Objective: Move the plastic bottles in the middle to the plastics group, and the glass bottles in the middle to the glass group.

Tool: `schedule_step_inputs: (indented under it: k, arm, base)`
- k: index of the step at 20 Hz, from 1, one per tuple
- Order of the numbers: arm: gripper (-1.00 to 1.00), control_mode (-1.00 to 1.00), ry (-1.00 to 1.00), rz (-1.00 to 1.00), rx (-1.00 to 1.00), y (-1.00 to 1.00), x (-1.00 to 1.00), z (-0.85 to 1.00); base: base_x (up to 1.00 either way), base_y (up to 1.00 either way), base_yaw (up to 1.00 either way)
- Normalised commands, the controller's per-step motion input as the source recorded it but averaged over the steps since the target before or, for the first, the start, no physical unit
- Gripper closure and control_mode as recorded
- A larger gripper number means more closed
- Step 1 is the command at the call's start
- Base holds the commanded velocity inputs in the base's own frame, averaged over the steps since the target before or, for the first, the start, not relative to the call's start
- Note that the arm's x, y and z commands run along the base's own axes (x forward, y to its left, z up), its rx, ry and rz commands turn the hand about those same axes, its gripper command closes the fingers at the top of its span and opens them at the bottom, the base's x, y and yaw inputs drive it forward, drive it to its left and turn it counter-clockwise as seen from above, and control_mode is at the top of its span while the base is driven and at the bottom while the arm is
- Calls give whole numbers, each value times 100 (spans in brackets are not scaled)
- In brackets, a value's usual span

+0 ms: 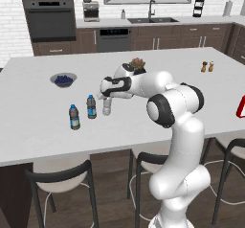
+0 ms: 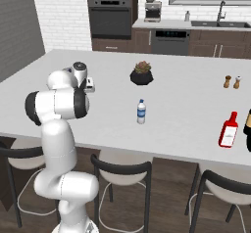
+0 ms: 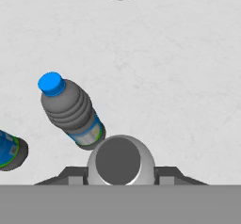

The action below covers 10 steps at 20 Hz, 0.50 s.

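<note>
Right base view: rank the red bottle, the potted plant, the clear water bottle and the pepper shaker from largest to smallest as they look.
1. Red bottle, though it sits nearest the camera.
2. Potted plant, then clear water bottle: the plant is wider, the bottle taller.
3. Pepper shaker, plainly smallest, though farthest back.

Base views flank the arm, sharing the counter (image 1: pixel 43 121); hand view looks straight down.

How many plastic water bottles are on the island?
4. Two blue-capped bottles stand together at left; a pale bottle sits between the jaws beside them; a fourth bottle stands alone farther right. None seems hidden.
</note>
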Motion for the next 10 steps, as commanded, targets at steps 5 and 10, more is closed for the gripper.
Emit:
schedule_step_inputs:
  k: [5,10]
  arm:
    - [100,-100,0,5,0,1,4,-14]
    - [100,-100,-5,4,-1,10,2,-56]
  base:
    - [0,0,0]
    - [0,0,0]
